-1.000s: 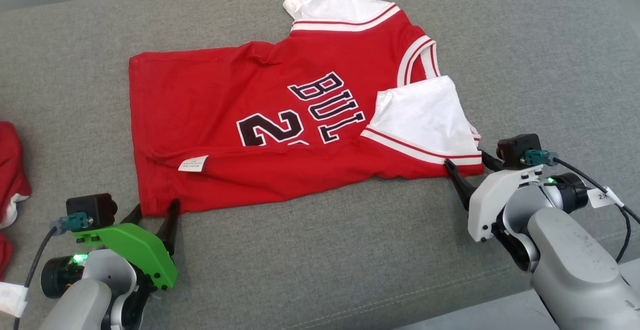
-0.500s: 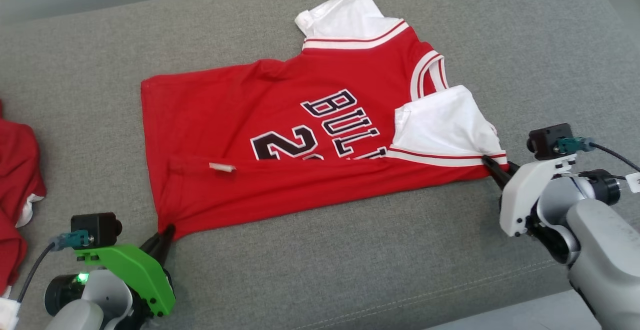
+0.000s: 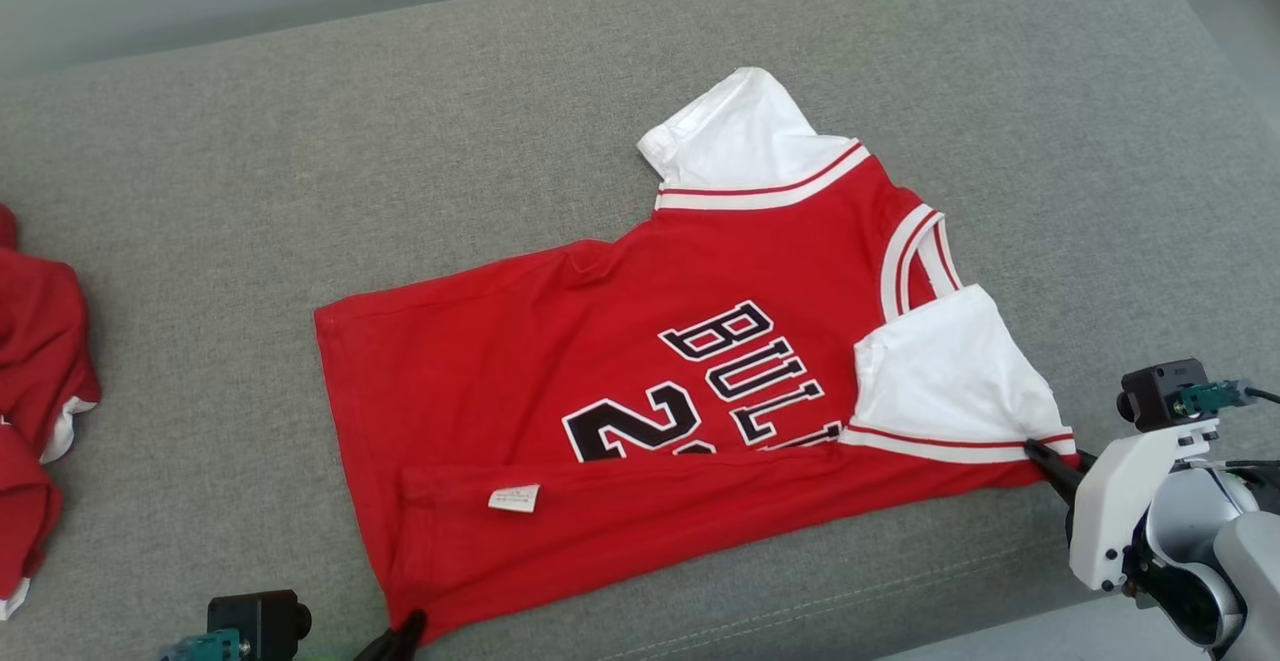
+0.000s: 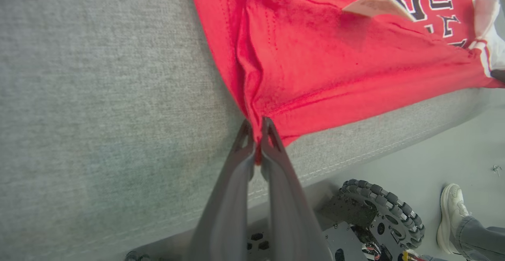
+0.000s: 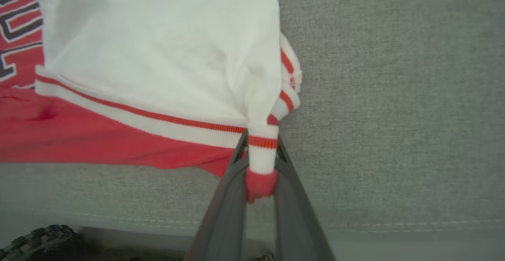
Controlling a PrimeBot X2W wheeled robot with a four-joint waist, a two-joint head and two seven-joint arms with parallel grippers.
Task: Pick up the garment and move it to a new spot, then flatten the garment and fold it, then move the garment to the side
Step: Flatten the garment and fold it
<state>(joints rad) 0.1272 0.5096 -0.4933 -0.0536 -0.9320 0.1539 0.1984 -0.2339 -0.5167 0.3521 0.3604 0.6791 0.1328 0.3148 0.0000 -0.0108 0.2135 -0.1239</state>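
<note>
I see the red jersey [image 3: 620, 411], lettered "BUL" beside a "2", flat on the grey cushion [image 3: 300, 141], left gripper [image 4: 256, 134] pinching its hem corner, right gripper [image 5: 260, 150] pinching the striped sleeve cuff, white tag [image 3: 514, 498] unreadable.

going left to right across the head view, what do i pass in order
red cloth pile → left arm's camera → jersey hem side → white label → black lettering → white sleeve → right gripper
</note>
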